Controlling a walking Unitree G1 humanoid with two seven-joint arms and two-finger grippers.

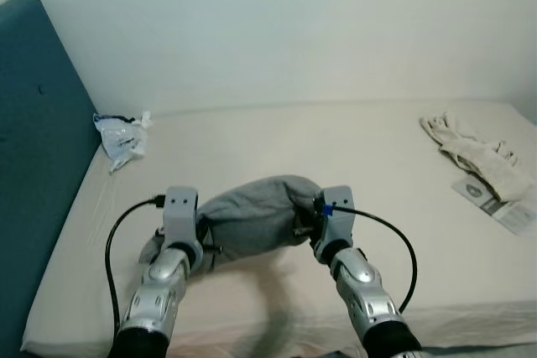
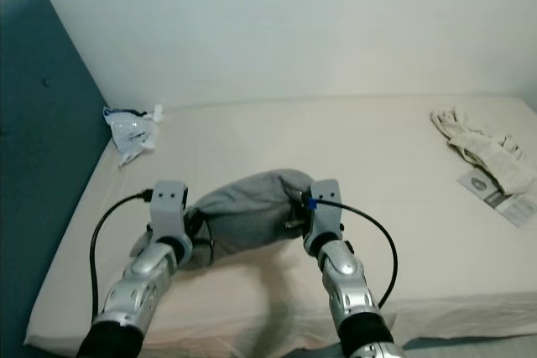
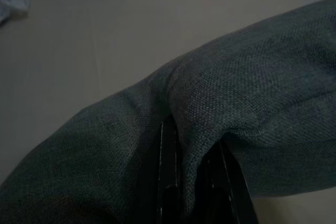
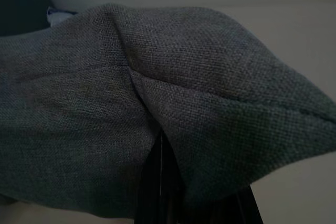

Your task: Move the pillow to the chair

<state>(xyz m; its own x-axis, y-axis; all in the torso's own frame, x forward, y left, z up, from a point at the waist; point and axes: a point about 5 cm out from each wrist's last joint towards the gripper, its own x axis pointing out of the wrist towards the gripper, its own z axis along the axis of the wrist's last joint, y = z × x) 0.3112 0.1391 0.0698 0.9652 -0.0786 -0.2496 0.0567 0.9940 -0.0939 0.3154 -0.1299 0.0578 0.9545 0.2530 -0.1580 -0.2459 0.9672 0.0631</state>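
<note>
At the bed's (image 1: 252, 308) near edge, the robot's two silver arms reach forward and clamp a grey pillow (image 1: 256, 215) between them. The left gripper (image 3: 191, 182) is closed on a fold of fabric at the pillow's left end, its black fingers (image 3: 168, 177) sunk into the cloth; the right gripper (image 4: 173, 192) pinches a crease at the right end in the same way. The pillow bows upward in the middle, its left end hanging clear of the beige sheet near the front edge. Farther back, a crumpled clear plastic bag (image 1: 120, 136) lies by the bed's left edge, against the teal headboard (image 1: 33, 148). By the right edge lie a pale bunched cloth (image 1: 474, 153) and, just beside it, a printed leaflet (image 1: 495, 203). A white wall (image 1: 294, 23) runs behind the bed.
</note>
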